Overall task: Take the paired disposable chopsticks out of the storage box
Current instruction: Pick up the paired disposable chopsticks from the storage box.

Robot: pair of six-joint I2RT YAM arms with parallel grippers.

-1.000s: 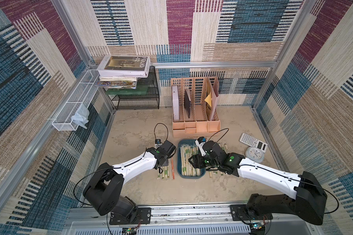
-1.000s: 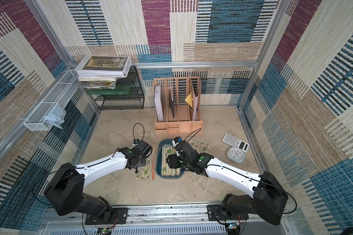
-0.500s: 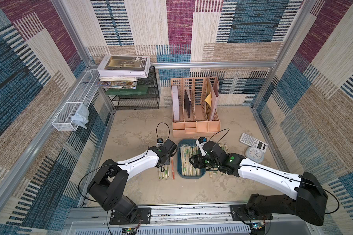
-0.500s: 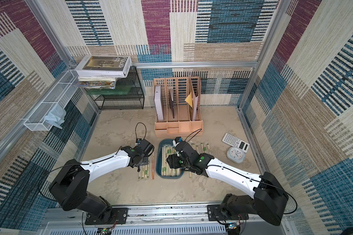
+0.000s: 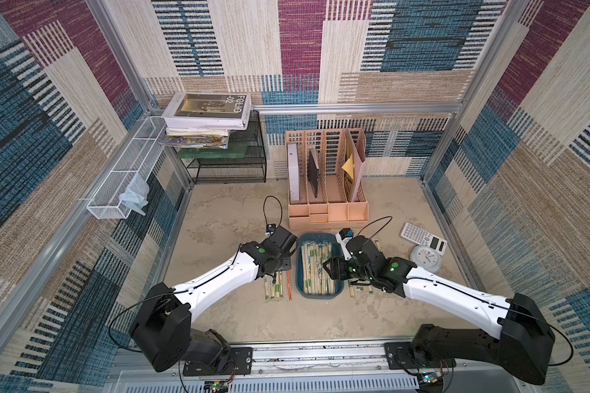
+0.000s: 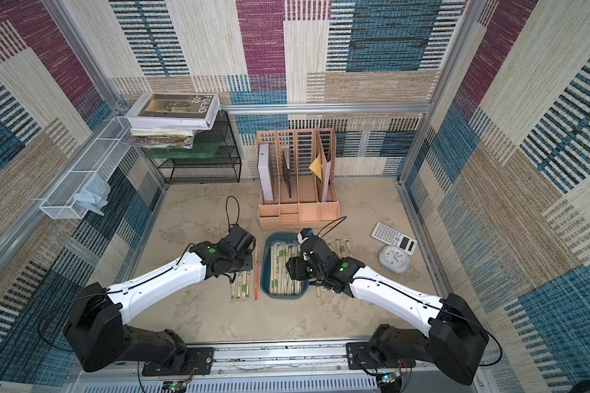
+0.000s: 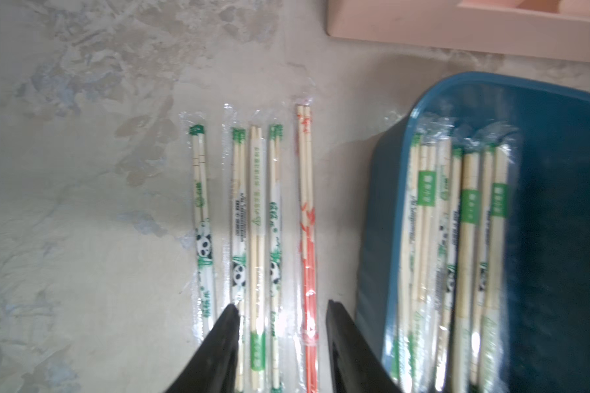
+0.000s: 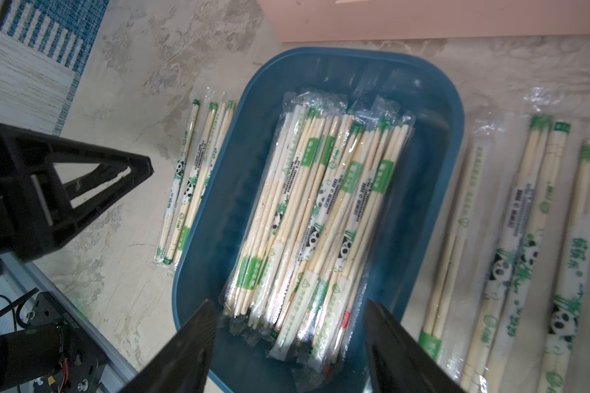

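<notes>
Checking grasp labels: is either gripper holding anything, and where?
Nothing held. Left gripper open over chopsticks on the table; right gripper open above the storage box.

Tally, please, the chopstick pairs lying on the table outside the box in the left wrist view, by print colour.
Green-print pairs: 4
Orange-red pair: 1
Total: 5
</notes>
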